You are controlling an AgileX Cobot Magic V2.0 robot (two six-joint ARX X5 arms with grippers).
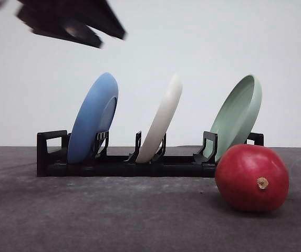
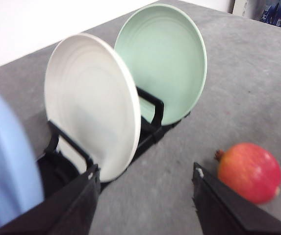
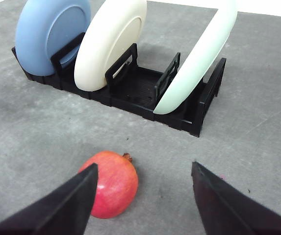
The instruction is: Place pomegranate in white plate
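The red pomegranate (image 1: 251, 177) lies on the grey table at the front right, just in front of the rack's right end. The white plate (image 1: 162, 119) stands tilted on edge in the middle slot of a black rack (image 1: 50, 155). In the left wrist view, my left gripper (image 2: 145, 170) is open and holds nothing; the white plate (image 2: 91, 103) is ahead of it and the pomegranate (image 2: 250, 171) lies beside one finger. In the right wrist view, my right gripper (image 3: 141, 167) is open above the table. The pomegranate (image 3: 112, 183) sits partly behind one finger, with the white plate (image 3: 108, 46) beyond.
A blue plate (image 1: 93, 116) stands in the rack's left slot and a pale green plate (image 1: 238, 114) in its right slot, leaning over the fruit. A dark, blurred part of an arm (image 1: 71, 21) hangs at the upper left of the front view. Bare grey table (image 1: 113, 215) stretches in front of the rack.
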